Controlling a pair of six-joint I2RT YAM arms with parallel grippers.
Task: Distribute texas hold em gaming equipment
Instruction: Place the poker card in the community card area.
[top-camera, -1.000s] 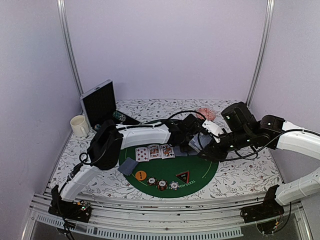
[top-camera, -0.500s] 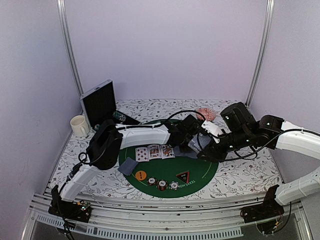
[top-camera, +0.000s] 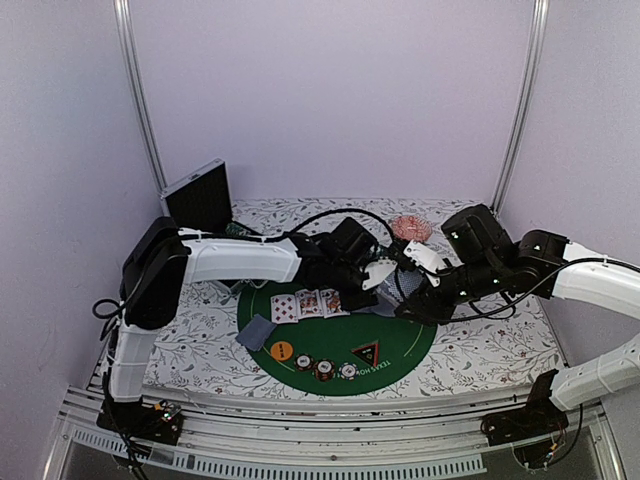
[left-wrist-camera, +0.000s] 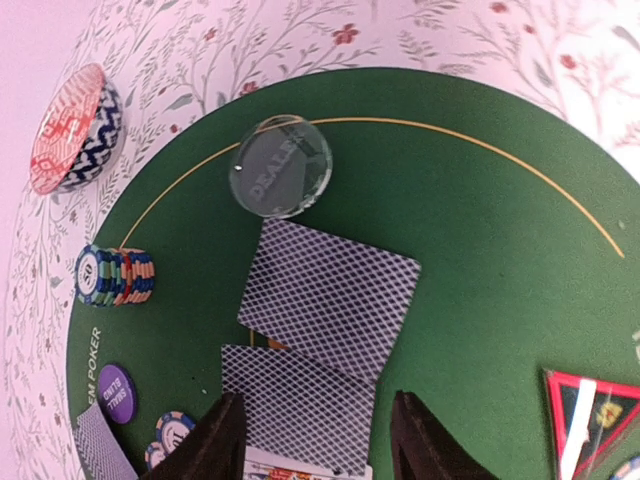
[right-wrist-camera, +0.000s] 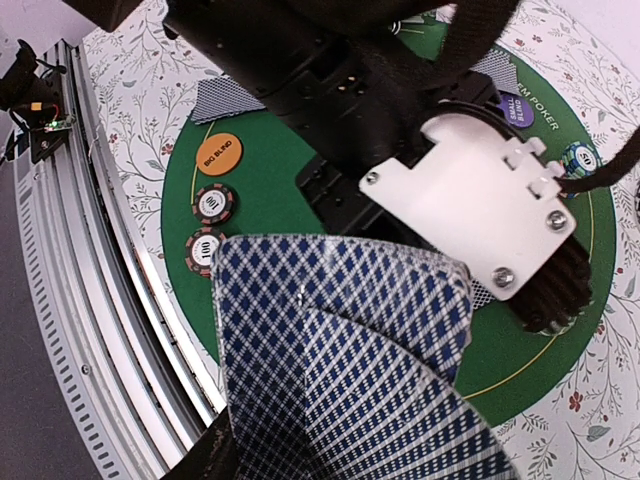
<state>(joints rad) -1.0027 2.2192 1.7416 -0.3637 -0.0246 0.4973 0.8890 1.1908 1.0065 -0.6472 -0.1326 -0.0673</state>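
Blue-backed card lands just beyond the left gripper, whose jaws have swung half open, empty. Another dealt! Right gripper stays clamped on the deck fanned between its fingers.

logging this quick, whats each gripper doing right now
left gripper: open, holding nothing
right gripper: shut on fan of cards

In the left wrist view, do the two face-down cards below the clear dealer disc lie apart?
No, the upper card overlaps one edge of the lower card on the green mat.
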